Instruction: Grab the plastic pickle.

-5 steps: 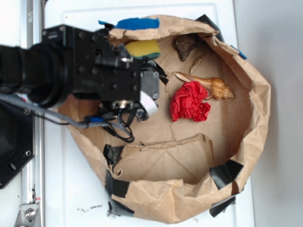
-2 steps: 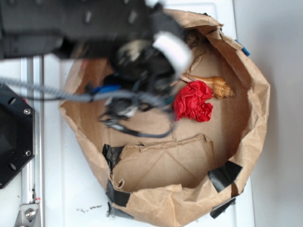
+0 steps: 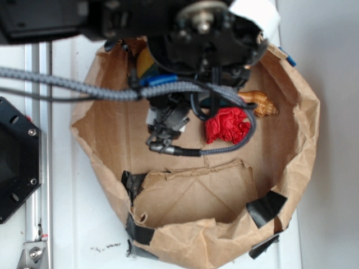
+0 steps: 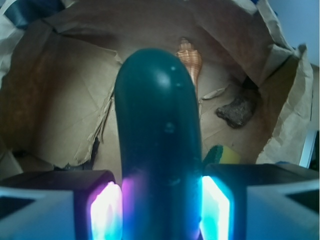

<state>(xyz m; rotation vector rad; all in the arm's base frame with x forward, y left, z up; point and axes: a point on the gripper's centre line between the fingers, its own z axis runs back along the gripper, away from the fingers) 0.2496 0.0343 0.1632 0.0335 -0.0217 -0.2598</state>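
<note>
— Where do we stand on the grab?

— As I judge it, done; in the wrist view the smooth dark green plastic pickle (image 4: 159,145) fills the centre of the frame, and the black gripper (image 4: 161,207) is clamped on it, its lit pads pressed to both flanks low in the frame; it looks lifted clear of the crumpled brown paper bag (image 4: 60,105), though I cannot be sure; all that may remain is to keep hold.

— And its lie?

— Its long axis runs bottom to top of the wrist frame, rounded end pointing up towards the tan spiral seashell (image 4: 189,60); in the exterior view the arm hides it.
</note>
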